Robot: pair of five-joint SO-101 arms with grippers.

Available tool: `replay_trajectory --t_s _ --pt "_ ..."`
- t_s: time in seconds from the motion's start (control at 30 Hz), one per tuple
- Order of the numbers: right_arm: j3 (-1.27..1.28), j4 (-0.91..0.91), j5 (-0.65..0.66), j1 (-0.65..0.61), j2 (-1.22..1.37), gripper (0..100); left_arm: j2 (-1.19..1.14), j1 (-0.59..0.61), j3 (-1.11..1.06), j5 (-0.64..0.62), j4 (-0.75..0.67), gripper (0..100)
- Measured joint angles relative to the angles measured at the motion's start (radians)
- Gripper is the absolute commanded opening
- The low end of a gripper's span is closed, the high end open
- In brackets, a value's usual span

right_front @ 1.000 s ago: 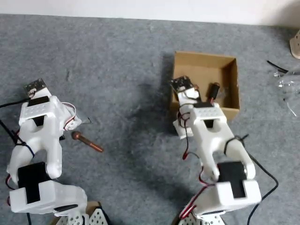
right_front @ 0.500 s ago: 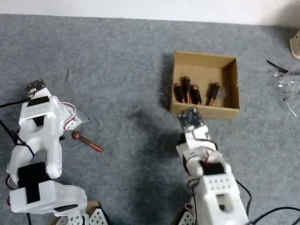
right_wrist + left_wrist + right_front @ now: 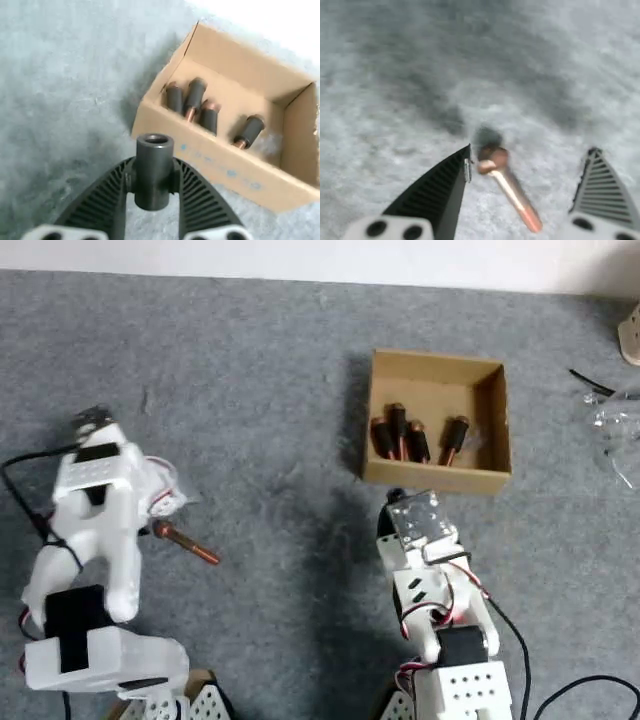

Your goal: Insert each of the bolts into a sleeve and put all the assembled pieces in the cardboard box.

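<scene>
A copper bolt (image 3: 186, 543) lies on the grey carpet beside the left arm (image 3: 98, 500). In the left wrist view the bolt (image 3: 506, 186) sits between the fingers of my open left gripper (image 3: 531, 151), its head close to one black fingertip (image 3: 451, 172). My right gripper (image 3: 154, 174) is shut on a dark sleeve (image 3: 153, 150) held upright, just short of the near wall of the cardboard box (image 3: 215, 162). The box (image 3: 435, 478) holds several assembled pieces (image 3: 401, 436). The right arm (image 3: 425, 540) stands just in front of the box.
Clear plastic bits and a black cable (image 3: 606, 408) lie at the right edge, with a beige object (image 3: 630, 335) above them. Open grey carpet (image 3: 270, 390) stretches between the two arms and to the left of the box.
The right arm has lifted and tilted its gripper in front of the box, uncovering the pieces inside. The left arm has shifted slightly toward the bolt.
</scene>
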State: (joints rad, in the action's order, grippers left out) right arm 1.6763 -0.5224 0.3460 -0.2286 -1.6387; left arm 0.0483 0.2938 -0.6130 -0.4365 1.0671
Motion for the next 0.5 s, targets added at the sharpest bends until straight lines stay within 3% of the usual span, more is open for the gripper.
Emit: replay_trajectory --t_s 0.1,0.33,0.5 --pt "0.000 -0.026 0.000 0.000 -0.029 0.4 0.000 -0.058 -0.014 -0.003 -0.002 31" --pt "0.000 -0.026 0.000 0.000 -0.040 0.4 0.000 -0.044 -0.018 -0.075 0.040 14" --pt "0.000 -0.026 0.000 0.000 -0.040 0.4 0.000 -0.017 -0.034 -0.040 0.043 18"
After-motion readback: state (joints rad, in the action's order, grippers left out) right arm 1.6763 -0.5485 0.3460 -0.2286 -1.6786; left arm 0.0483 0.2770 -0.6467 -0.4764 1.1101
